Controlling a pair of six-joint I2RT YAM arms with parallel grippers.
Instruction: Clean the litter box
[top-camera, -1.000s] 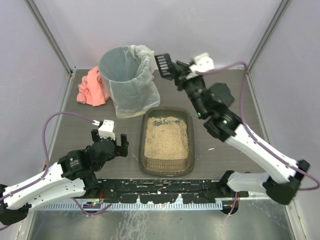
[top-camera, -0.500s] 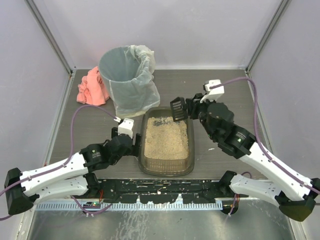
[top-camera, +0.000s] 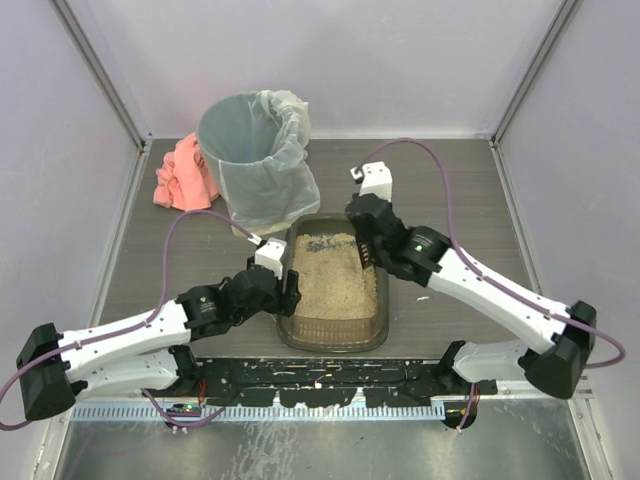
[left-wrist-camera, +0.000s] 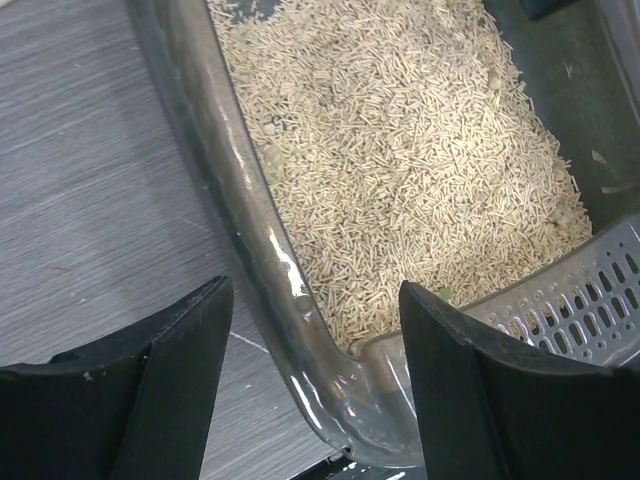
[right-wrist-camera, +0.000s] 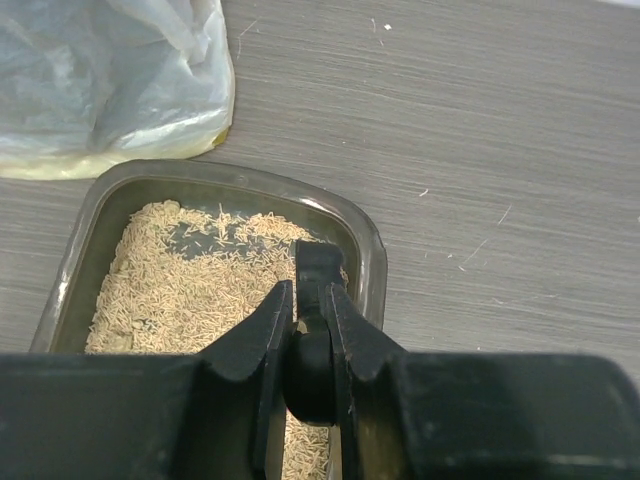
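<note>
The litter box (top-camera: 284, 300) is a dark shallow tray of beige litter at the table's middle. My left gripper (top-camera: 286, 288) is open at its left rim; in the left wrist view (left-wrist-camera: 315, 385) one finger is outside the rim (left-wrist-camera: 245, 190) and the other over the litter, not closed on it. My right gripper (top-camera: 368, 246) is shut on the black scoop's handle (right-wrist-camera: 318, 262) and holds it low over the litter at the box's far right corner (right-wrist-camera: 366, 250). The scoop's head shows below the gripper.
A round grey bin with a clear liner (top-camera: 256, 160) stands just behind the box's left side. A pink cloth (top-camera: 184, 174) lies left of the bin. A pale slotted panel (left-wrist-camera: 590, 300) shows at the box's near end. Walls enclose the table.
My right arm has swung the scoop from beside the bin's rim down into the litter box's far right corner. My left gripper has moved right, up to the box's left rim.
</note>
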